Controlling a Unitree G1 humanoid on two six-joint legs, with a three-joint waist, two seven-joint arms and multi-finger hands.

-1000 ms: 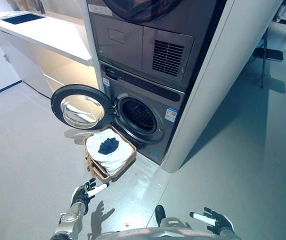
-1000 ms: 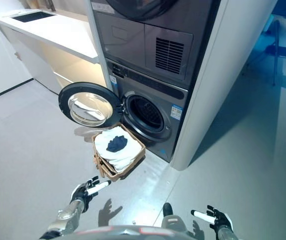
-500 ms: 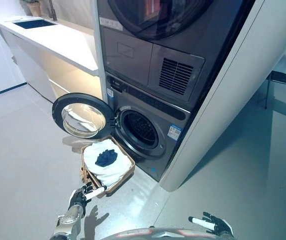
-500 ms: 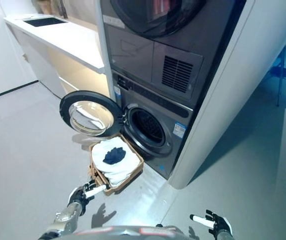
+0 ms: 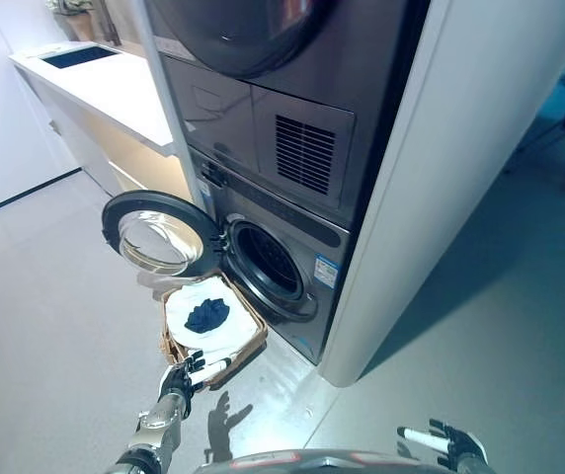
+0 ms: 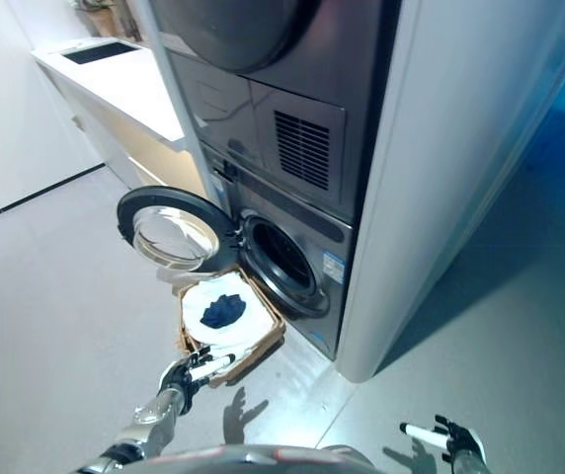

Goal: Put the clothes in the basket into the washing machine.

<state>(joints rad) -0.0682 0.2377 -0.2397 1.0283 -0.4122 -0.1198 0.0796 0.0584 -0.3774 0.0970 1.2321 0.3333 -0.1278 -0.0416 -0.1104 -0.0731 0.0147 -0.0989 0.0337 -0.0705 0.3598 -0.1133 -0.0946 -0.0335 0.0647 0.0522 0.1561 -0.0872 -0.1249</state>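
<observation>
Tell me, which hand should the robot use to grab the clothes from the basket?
Probably the left hand. It hovers open right at the near edge of the basket, close to the clothes. The right hand is far off to the right over bare floor.

Smooth grey floor point(image 5: 55, 296) throughout, with a bright glare patch low in the foreground. White counter point(image 5: 115, 89) with a dark inset top at the upper left, cabinets beneath. White wall point(image 5: 1, 128) far left. Tall white side panel point(image 5: 460, 148) running diagonally on the right.
</observation>
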